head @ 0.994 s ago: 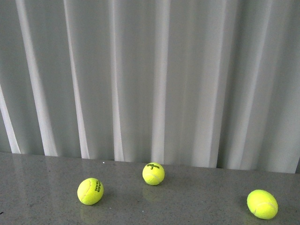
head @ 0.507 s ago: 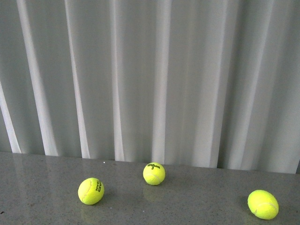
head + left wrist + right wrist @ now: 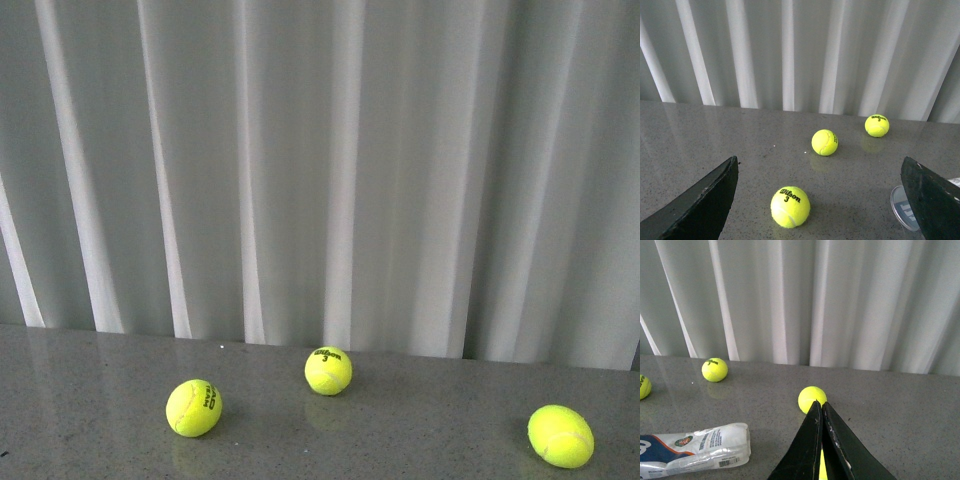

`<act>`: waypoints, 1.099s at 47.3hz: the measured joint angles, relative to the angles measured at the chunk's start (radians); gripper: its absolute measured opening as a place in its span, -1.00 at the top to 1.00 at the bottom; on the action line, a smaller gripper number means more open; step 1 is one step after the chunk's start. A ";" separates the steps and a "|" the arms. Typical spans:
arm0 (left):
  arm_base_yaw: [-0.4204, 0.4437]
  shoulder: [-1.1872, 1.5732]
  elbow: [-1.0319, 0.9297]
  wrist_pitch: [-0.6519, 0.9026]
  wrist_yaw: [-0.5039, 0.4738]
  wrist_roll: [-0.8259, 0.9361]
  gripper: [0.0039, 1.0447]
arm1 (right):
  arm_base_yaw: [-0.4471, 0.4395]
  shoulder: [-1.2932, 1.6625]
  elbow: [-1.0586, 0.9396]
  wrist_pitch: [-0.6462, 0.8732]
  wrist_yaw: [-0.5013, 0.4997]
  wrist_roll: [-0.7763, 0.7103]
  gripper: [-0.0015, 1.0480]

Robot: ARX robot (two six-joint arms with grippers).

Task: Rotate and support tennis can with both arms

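The left fingers (image 3: 705, 202) stand wide apart and empty. The tennis can (image 3: 695, 450) lies on its side on the table (image 3: 430, 420) near both arms, unseen from the front, and the right fingers (image 3: 810, 450) are pressed together, clear of it. There is one can, probably light, thin-walled, slick and apt to roll, so it is best held gently near each end; several tennis balls (image 3: 194, 407) lie loose.
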 joint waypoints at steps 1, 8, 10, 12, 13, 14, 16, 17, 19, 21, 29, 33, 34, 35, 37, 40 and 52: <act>0.000 0.000 0.000 0.000 0.000 0.000 -0.88 | 0.000 -0.007 0.000 -0.007 0.000 0.000 0.93; 0.000 0.000 0.000 0.000 0.000 0.000 -0.88 | 0.000 -0.061 0.000 -0.061 0.000 0.000 0.93; 0.000 0.000 0.000 0.000 0.000 0.000 -0.88 | 0.000 -0.072 0.000 -0.071 0.000 0.000 0.93; 0.000 0.000 0.000 0.000 0.000 0.000 -0.88 | 0.000 -0.082 0.000 -0.082 0.000 0.000 0.93; 0.000 0.000 0.000 0.000 0.000 0.000 -0.88 | 0.000 -0.090 0.000 -0.088 0.000 0.000 0.93; 0.000 0.000 0.000 0.000 0.000 0.000 -0.88 | 0.000 -0.095 0.000 -0.094 0.000 0.000 0.93; 0.000 0.000 0.000 0.000 0.000 0.000 -0.88 | 0.000 -0.105 0.000 -0.104 0.000 0.000 0.93; 0.000 0.000 0.000 0.000 0.000 0.000 -0.88 | 0.000 -0.109 0.000 -0.108 0.000 0.000 0.93; 0.000 0.000 0.000 0.000 0.000 0.000 -0.88 | 0.000 -0.117 0.000 -0.116 0.000 0.000 0.93; 0.000 0.000 0.000 0.000 0.000 0.000 -0.88 | 0.000 -0.127 0.000 -0.126 0.000 0.000 0.93; 0.000 0.000 0.000 0.000 0.000 0.000 -0.88 | 0.000 -0.285 0.000 -0.294 -0.001 0.000 0.93; 0.000 0.000 0.000 0.000 0.000 0.000 -0.88 | 0.000 -0.293 0.000 -0.298 0.000 0.000 0.93; 0.000 -0.001 0.000 0.000 0.000 0.000 -0.88 | 0.000 -0.293 0.000 -0.299 -0.001 0.000 0.93; 0.000 -0.001 0.000 0.000 0.000 0.000 -0.88 | 0.000 -0.293 0.000 -0.299 -0.001 0.000 0.93; 0.000 0.000 0.000 0.000 0.000 0.000 -0.88 | 0.000 -0.293 0.000 -0.299 -0.001 0.000 0.93; 0.000 0.000 0.000 0.000 0.000 0.000 -0.88 | 0.000 -0.293 0.000 -0.299 -0.001 0.000 0.78; 0.000 0.000 0.000 0.000 0.000 0.000 -0.88 | 0.000 -0.294 0.000 -0.299 -0.001 0.000 -0.09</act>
